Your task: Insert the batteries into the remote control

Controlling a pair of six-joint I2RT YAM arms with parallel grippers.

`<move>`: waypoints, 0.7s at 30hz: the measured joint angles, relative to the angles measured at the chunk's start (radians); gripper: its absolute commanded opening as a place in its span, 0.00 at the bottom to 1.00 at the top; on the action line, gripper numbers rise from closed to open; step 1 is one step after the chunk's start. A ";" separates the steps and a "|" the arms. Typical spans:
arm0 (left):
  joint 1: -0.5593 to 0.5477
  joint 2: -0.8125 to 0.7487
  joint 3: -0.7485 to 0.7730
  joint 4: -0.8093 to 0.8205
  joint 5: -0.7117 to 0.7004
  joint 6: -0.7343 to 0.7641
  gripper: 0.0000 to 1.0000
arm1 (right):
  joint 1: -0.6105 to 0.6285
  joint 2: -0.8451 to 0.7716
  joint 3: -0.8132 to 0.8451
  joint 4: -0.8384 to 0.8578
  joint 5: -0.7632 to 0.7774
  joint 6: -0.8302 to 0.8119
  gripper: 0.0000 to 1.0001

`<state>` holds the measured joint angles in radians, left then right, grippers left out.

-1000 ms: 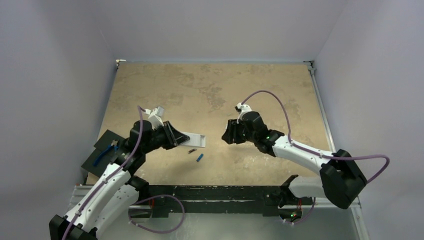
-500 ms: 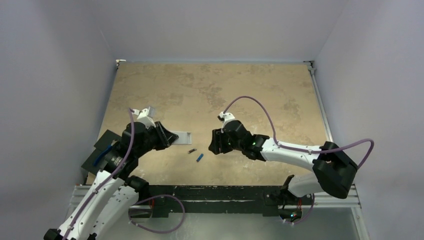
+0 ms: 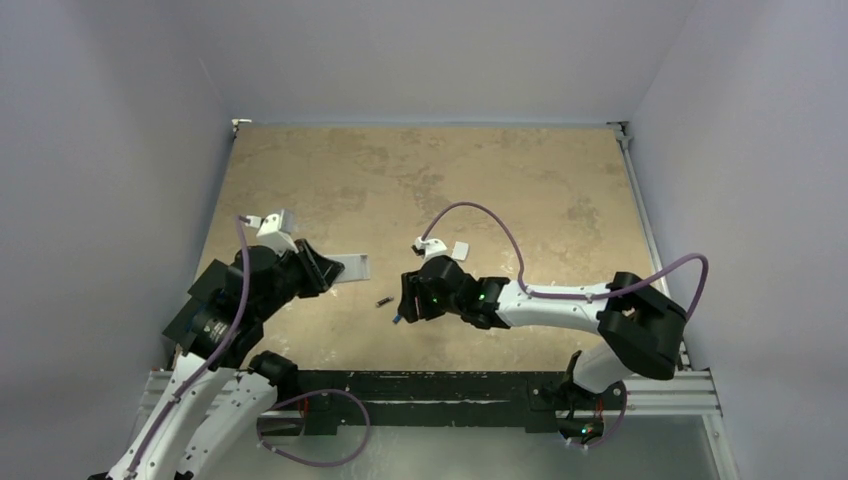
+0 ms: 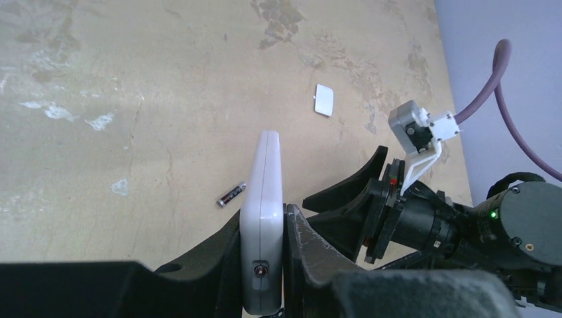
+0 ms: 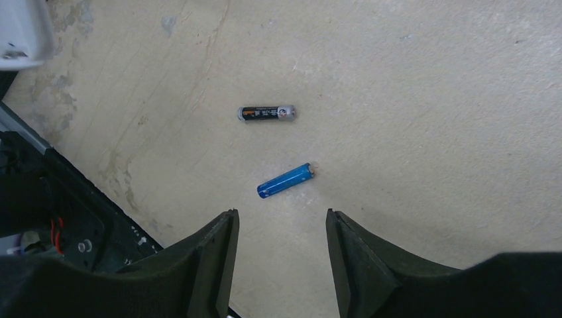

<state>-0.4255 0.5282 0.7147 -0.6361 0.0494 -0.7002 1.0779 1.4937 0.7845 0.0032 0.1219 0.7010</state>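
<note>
White plastic is clamped between the closed fingers of the left gripper (image 3: 320,271): the remote control (image 4: 261,199) is pinched across its thin dimension near one end, so that most of its length juts out ahead of the fingers. It appears to be held this way so that it is steadied and presented while the other arm fetches what goes inside. Only a narrow edge is shown to the left wrist camera, so it cannot be told whether the battery compartment is open. The right gripper (image 5: 280,218) is seen with its fingers spread wide and nothing between them, pointed down at the tan table (image 3: 450,170). The blue battery (image 5: 285,181) lies flat just ahead of those open fingertips and roughly in line with the gap, slanted across it. The black battery (image 5: 266,113) lies farther ahead, apart from the blue one and nearly crosswise to the fingers. The spread is judged to be a preparation for pinching the blue battery, which is the nearer. Since the cell is slanted, some wrist rotation may be needed before closing. Neither battery is loaded yet. A small white square piece (image 4: 324,100) rests on the table well beyond the tip of the held remote, possibly the compartment cover, though this cannot be confirmed.
</note>
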 measured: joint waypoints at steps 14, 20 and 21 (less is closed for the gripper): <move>0.000 -0.018 0.080 -0.047 -0.061 0.086 0.00 | 0.064 0.148 0.120 -0.060 0.080 0.068 0.59; 0.000 -0.049 0.080 -0.048 -0.060 0.095 0.00 | 0.085 0.209 0.182 -0.121 0.122 0.092 0.60; 0.000 -0.051 0.080 -0.047 -0.061 0.096 0.00 | 0.088 0.218 0.191 -0.129 0.128 0.095 0.59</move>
<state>-0.4255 0.4774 0.7952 -0.6834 -0.0113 -0.6044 1.1656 1.7115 0.9756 -0.1253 0.2501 0.7956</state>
